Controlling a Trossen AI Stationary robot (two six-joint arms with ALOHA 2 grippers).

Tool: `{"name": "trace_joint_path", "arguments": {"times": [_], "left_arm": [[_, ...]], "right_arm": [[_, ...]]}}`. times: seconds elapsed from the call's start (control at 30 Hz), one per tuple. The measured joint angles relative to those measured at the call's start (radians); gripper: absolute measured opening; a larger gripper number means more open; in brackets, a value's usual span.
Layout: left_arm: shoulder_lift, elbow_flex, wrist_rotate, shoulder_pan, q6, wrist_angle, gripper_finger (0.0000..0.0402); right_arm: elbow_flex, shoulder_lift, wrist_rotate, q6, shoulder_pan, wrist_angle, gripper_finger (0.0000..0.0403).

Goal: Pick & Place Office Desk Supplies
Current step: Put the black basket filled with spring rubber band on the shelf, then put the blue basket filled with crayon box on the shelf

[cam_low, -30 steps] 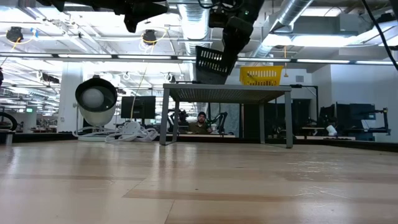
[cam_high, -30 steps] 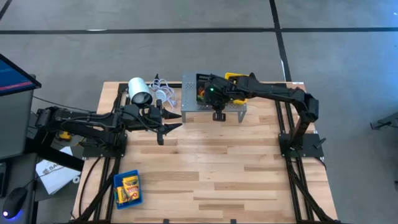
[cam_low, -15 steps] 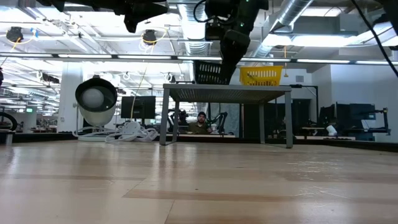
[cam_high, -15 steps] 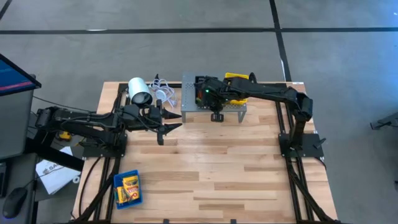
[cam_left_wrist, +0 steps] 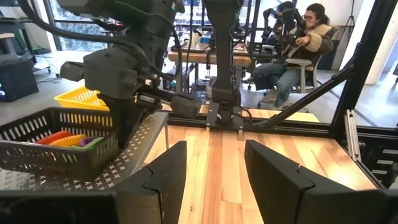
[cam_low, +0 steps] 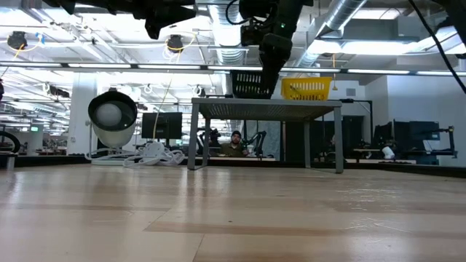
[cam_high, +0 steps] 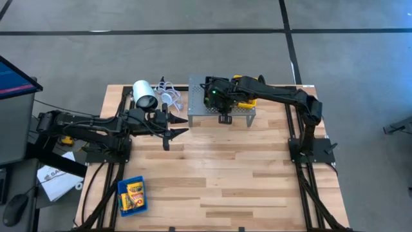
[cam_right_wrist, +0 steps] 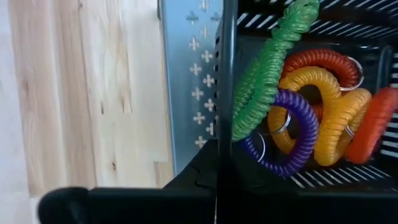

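On the near left edge I see the blue bin (cam_high: pixel 132 196) with the crayon boxes (cam_high: pixel 134 189) in it, well apart from everything else. My left gripper (cam_high: pixel 168 132) hangs over bare wood near the white cylinder (cam_high: pixel 145 96), jaws apart and empty — it is only waiting.

The risk sits further right. My right gripper (cam_high: pixel 223 111) is clamped on the wall of the black bin (cam_low: pixel 253 84), which rests on the grey perforated stand (cam_high: pixel 201 109) just beside the yellow bin (cam_low: pixel 306 89). The coiled loops (cam_right_wrist: pixel 311 112) — green, purple, orange, red — lie inside. Since I hold one wall only, the bin could tilt on release and spill them, nudge the yellow bin, or slide off the stand's edge.
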Motion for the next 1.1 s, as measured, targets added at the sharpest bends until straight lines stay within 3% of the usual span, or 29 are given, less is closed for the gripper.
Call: {"name": "trace_joint_path", "arguments": {"times": [0.17, 0.5, 1.1], "left_arm": [[0.0, 0.0, 0.0, 0.0, 0.0, 0.0, 0.0159], [0.0, 0.0, 0.0, 0.0, 0.0, 0.0, 0.0159], [0.0, 0.0, 0.0, 0.0, 0.0, -0.001, 0.0159]], "right_arm": [[0.002, 0.0, 0.0, 0.015, 0.0, -0.035, 0.0021], [0.002, -0.001, 0.001, 0.034, 0.001, -0.059, 0.0009], [0.003, -0.002, 0.003, 0.064, 0.003, -0.07, 0.0127]]}}
